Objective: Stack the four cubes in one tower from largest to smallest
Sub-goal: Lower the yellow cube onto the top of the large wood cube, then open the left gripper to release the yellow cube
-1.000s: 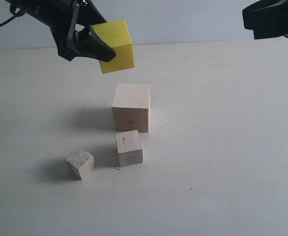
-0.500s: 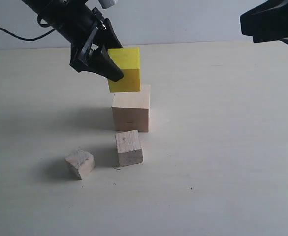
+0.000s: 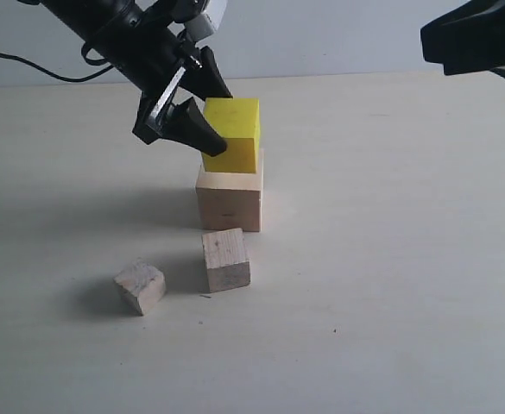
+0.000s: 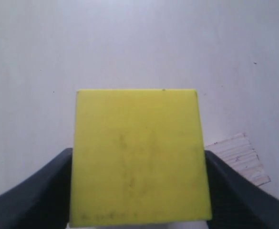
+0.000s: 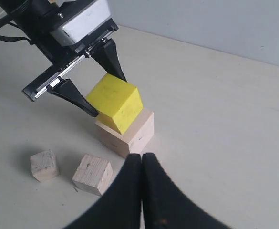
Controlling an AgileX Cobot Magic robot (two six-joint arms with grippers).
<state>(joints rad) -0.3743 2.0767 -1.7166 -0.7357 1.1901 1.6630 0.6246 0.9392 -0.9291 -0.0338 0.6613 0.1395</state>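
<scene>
The bright yellow cube (image 3: 233,134) is held just above the largest pale wood cube (image 3: 229,200), turned slightly against it. My left gripper (image 3: 221,121) is shut on the yellow cube, one black finger on each side. The left wrist view is filled by the yellow cube (image 4: 137,155), which hides the pale cube beneath. In front of the pale cube the smaller plain wood cube (image 3: 226,259) lies on the table. The smallest greyish cube (image 3: 140,287) lies to its left. My right gripper (image 5: 141,160) hangs high at the right, shut and empty, away from the cubes.
The cubes sit on a plain pale tabletop (image 3: 390,259) with a light wall behind. A black cable (image 3: 28,67) trails from the left arm at the far left.
My left gripper has carried the yellow cube down and to the right, through the air to just above the large pale cube. The other cubes and the right arm have not moved.
</scene>
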